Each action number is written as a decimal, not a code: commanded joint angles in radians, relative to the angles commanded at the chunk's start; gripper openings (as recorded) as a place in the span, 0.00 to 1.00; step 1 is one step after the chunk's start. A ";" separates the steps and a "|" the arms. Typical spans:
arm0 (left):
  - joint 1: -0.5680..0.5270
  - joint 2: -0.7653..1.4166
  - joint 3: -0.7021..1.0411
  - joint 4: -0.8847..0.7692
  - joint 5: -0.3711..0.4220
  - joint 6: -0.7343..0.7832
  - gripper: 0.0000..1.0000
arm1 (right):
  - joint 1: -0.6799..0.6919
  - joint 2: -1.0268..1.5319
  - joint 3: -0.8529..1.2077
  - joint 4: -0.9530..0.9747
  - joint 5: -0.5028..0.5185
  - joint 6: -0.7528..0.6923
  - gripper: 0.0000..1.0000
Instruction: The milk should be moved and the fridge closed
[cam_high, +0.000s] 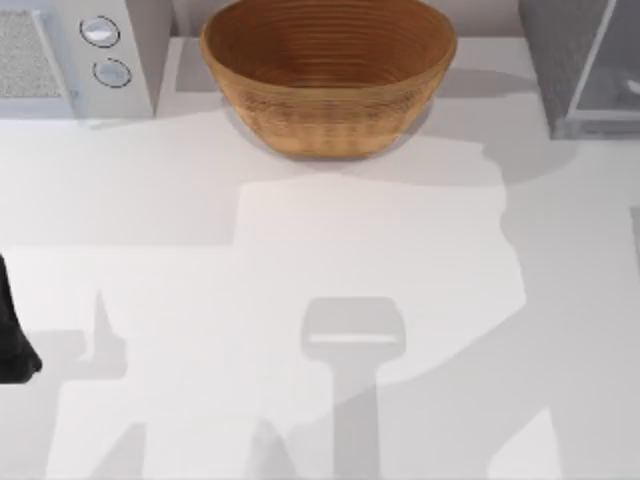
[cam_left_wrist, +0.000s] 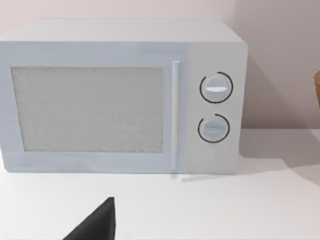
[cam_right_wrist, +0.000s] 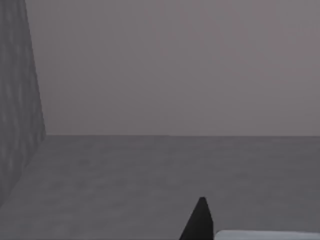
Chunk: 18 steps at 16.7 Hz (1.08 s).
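The fridge (cam_high: 566, 62) stands at the table's far right corner, with a dark speckled side and a pale glassy door panel (cam_high: 618, 84). Whether the door is shut cannot be told from above. The milk is out of view. My left arm (cam_high: 12, 338) sits low at the table's left edge, and a dark tip of my left gripper (cam_left_wrist: 95, 225) points toward the white appliance. In the right wrist view a dark tip of my right gripper (cam_right_wrist: 199, 221) hangs over a grey surface beside a speckled fridge wall (cam_right_wrist: 15, 100), with a pale grey edge (cam_right_wrist: 265, 235) next to it.
A white appliance (cam_high: 70, 55) with two round knobs (cam_left_wrist: 216, 88) stands at the far left. A large wicker bowl (cam_high: 328, 70) sits at the far middle. The white table (cam_high: 320, 250) stretches in front of them, crossed by arm shadows.
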 joint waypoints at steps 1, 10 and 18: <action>0.000 0.000 0.000 0.000 0.000 0.000 1.00 | 0.005 -0.004 -0.004 0.002 0.002 0.001 0.00; 0.000 0.000 0.000 0.000 0.000 0.000 1.00 | 0.000 0.000 0.000 0.000 0.000 0.000 0.15; 0.000 0.000 0.000 0.000 0.000 0.000 1.00 | 0.000 0.000 0.000 0.000 0.000 0.000 0.75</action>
